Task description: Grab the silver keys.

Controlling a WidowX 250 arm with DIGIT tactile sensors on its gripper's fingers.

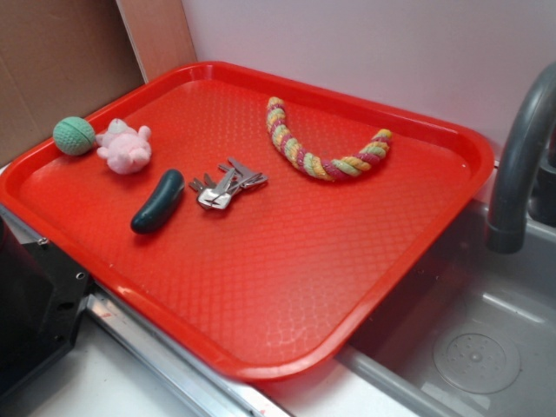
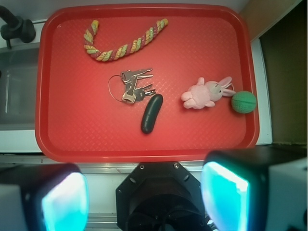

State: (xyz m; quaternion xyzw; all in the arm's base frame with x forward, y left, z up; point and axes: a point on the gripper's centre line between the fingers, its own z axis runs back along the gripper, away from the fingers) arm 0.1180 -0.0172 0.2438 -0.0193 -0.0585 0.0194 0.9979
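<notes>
The keys [image 2: 134, 87] lie fanned near the middle of the red tray [image 2: 144, 144], just beside the cucumber [image 2: 151, 113] (rope [image 2: 122, 41] beyond). The tool [image 2: 144, 202] hangs above the tray's near edge, fingers [image 2: 226, 199] wide apart, empty.

The exterior view looks down slantwise from beside the sink [image 1: 486, 347]; the wrist view looks straight down from high above. Both share the whole red tray [image 1: 287, 287].

Red waffle-textured tray [image 1: 287, 287], silver keys [image 1: 224, 187], dark green cucumber [image 1: 158, 201], pink bunny [image 1: 124, 146], striped yellow-pink-green rope [image 1: 323, 148].
</notes>
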